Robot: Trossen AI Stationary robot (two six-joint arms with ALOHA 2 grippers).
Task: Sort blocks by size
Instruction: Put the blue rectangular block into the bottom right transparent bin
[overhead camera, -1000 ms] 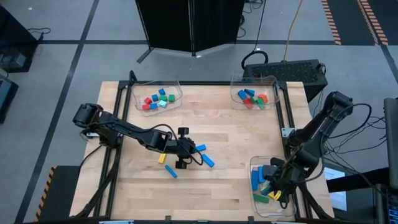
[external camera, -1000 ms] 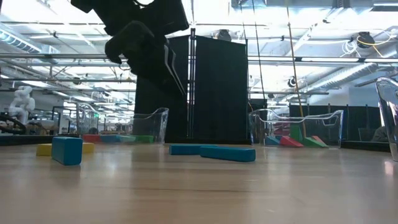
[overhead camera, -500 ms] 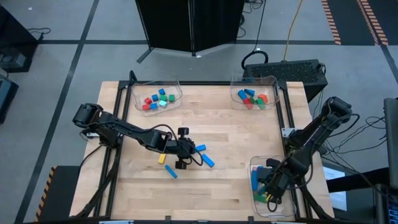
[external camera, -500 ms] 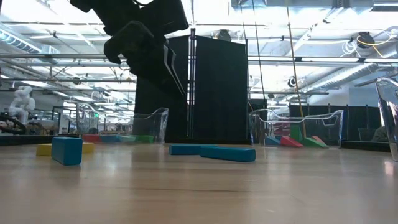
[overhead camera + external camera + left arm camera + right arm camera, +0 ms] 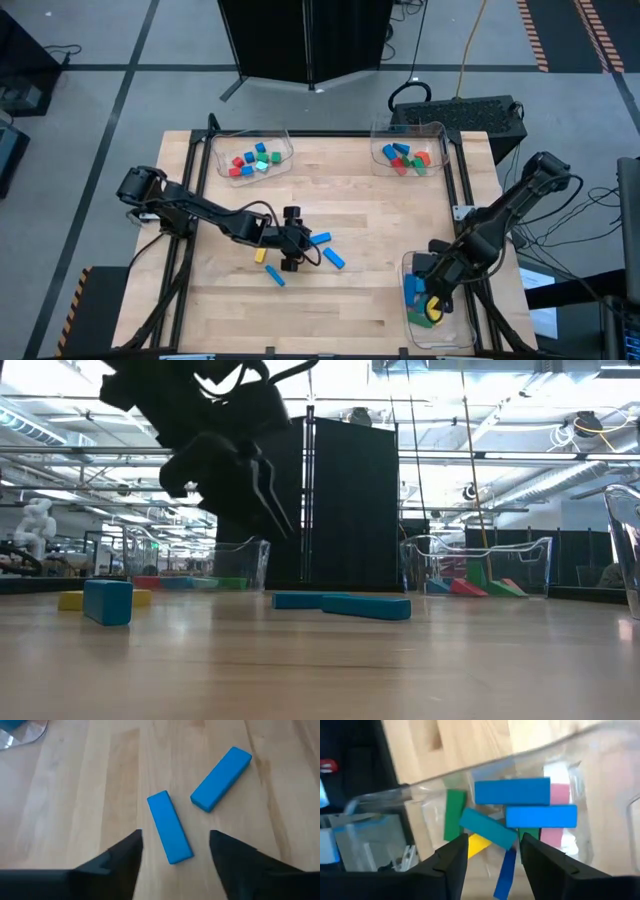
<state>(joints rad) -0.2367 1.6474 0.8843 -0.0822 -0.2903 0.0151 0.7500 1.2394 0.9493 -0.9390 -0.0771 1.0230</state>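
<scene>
Two smooth blue rectangular bars (image 5: 170, 826) lying mid-table on pale wood, left gripper (image 5: 172, 851) spread empty above one, right gripper (image 5: 490, 852) parted over clear tray (image 5: 600, 750) of mixed blocks (image 5: 512, 791)

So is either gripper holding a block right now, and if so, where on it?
Neither. The left gripper is open over a blue bar on the table, not gripping it. The right gripper is open and empty above the bars in the near-right tray.

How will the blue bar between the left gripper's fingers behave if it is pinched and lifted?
The blue bar looks rigid with flat sides, so it should neither bend nor roll. Lying flat, it cannot tip. The open left gripper straddles one end, so an off-centre pinch may let it swing.
</scene>
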